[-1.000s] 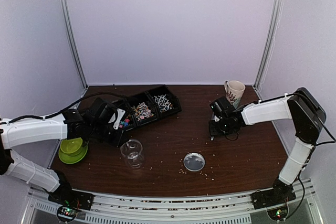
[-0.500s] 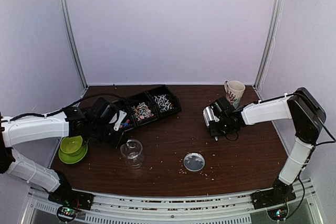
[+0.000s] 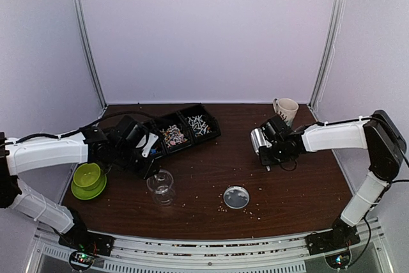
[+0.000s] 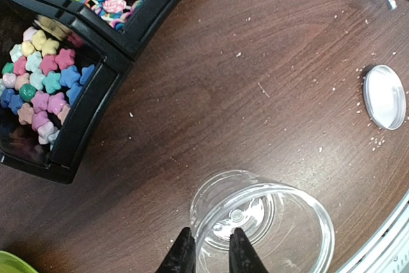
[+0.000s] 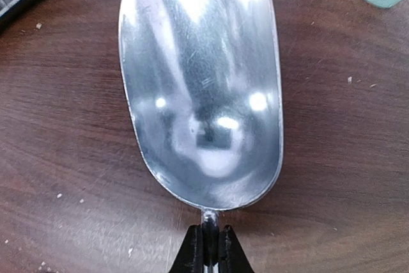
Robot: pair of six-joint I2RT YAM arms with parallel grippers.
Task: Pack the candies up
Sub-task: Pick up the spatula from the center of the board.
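Since a second ago: left gripper nudged right, metal scoop tipped up, bowl now showing at frame right. Right gripper pressed tight on scoop handle. Left jaws slightly parted astride rim of glass jar; gripping or not, cannot tell. Candies upper left in black bins, apart from jar. Likely light, hard, loose, prone to roll: better scooped than pinched.
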